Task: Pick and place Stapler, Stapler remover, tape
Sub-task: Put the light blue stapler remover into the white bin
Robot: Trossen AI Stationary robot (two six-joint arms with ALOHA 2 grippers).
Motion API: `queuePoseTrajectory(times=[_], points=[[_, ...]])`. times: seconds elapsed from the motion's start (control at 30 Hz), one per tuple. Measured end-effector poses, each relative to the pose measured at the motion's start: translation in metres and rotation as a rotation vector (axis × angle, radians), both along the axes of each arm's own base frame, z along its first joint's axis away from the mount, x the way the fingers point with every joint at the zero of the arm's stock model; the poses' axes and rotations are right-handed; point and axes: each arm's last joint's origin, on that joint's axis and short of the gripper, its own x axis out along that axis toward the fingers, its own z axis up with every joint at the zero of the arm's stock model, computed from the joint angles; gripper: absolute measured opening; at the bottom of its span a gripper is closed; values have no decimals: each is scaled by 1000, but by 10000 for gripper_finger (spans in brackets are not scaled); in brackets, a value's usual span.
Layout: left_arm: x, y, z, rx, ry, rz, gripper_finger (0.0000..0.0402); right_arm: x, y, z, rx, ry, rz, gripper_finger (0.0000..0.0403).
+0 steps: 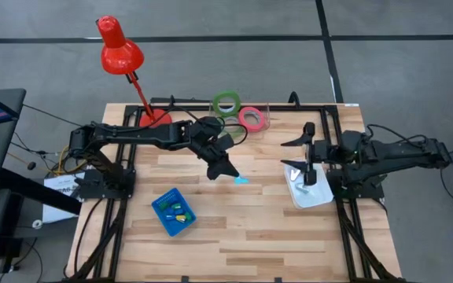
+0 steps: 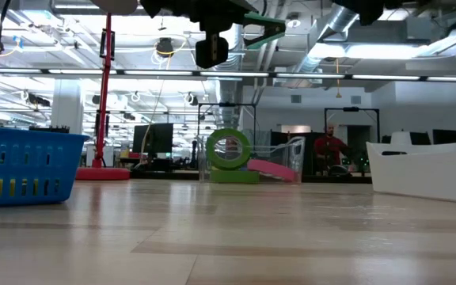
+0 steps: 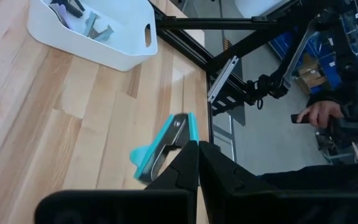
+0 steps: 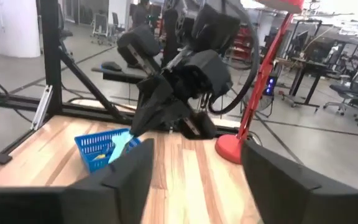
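My left gripper (image 1: 228, 170) hangs over the table's middle, shut on a small teal stapler (image 3: 164, 146), which also shows in the high view (image 1: 242, 179). My right gripper (image 4: 197, 168) is open above the white bin (image 1: 309, 196) at the table's right. Near the far edge, one green tape ring (image 2: 228, 149) stands on edge on a flat green ring (image 2: 233, 176). A pink-red ring (image 2: 271, 169) leans beside them, inside a clear holder (image 2: 294, 154). From above I see the green (image 1: 226, 102) and pink-red (image 1: 252, 118) rings. My left gripper pinches the teal stapler between its two fingers (image 3: 188, 163), by one end. The fingers slant down from above, pointing toward the table's right. The stapler is lifted clear of the table and sticks out past the fingertips.
A blue basket (image 1: 173, 211) with small pieces sits near the table's left front. A red desk lamp (image 1: 120, 47) stands on its base (image 1: 154, 118) at the far left. The white bin (image 3: 114, 37) holds grey pieces. A person's hand (image 3: 319, 112) shows beyond the table's right edge.
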Motion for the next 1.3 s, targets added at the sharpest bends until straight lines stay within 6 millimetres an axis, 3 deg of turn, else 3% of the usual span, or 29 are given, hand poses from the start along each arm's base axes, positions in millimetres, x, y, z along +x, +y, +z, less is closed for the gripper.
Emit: queuePoseTrajectory(times=[0.2,0.43,0.87,1.3], points=[[1,0,1,2,-13,0,2,14,1,-10,-5,74,4,274],[1,0,2,4,-28,-1,2,32,12,-25,-48,165,56,276],[2,0,3,5,-42,-1,2,65,40,-46,-37,183,152,276],[4,2,8,0,-88,9,2,89,66,-70,-231,177,-63,276]])
